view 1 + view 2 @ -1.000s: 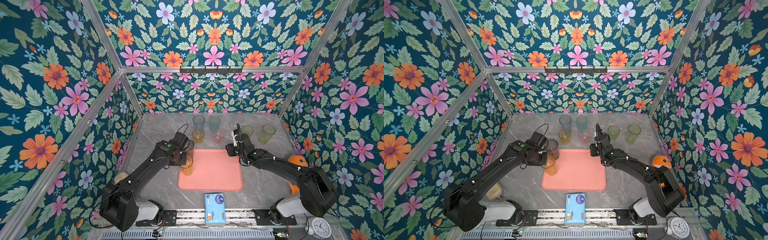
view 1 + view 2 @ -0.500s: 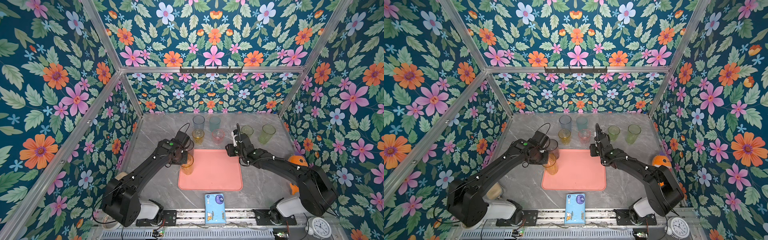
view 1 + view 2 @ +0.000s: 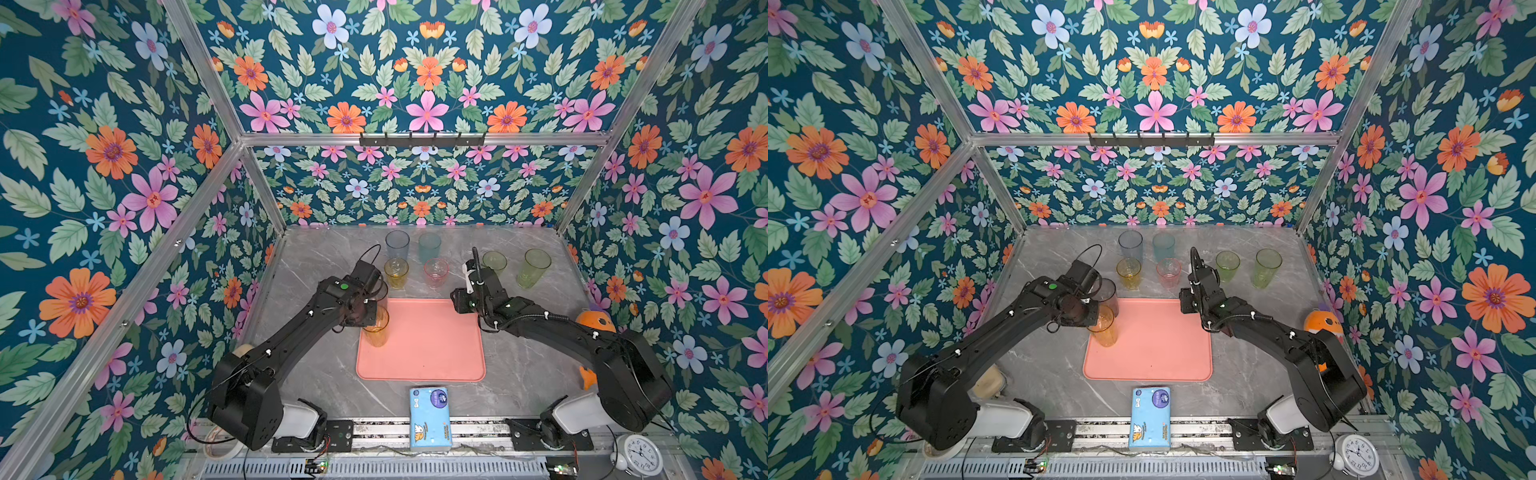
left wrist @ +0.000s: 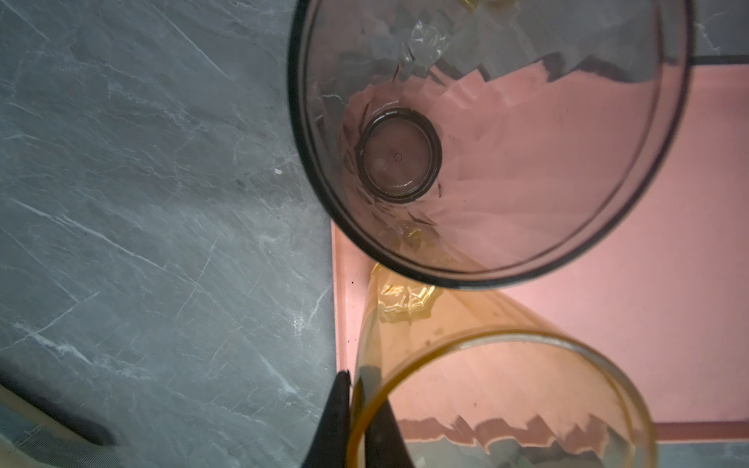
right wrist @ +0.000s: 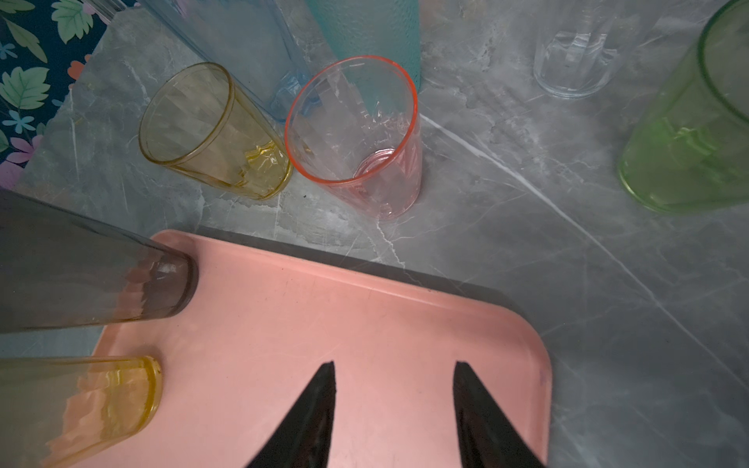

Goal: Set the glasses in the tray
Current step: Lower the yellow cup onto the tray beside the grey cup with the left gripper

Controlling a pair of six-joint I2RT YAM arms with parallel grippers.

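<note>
The salmon-pink tray lies mid-table. An amber glass stands upright at its left edge. My left gripper is shut on the rim wall, one finger inside and one outside. A smoky grey glass stands in the tray's far left corner. My right gripper hangs open and empty over the tray's far right corner. Behind the tray stand yellow, pink, blue-grey, teal, clear and two green glasses.
A blue tissue pack lies at the front edge below the tray. An orange toy sits by the right wall behind my right arm. A white clock stands at the front right. Flowered walls close in the table's sides and back.
The amber glass has moved slightly back and to the right on the tray. My left arm's shoulder and elbow have shifted slightly. The right arm has barely moved.
</note>
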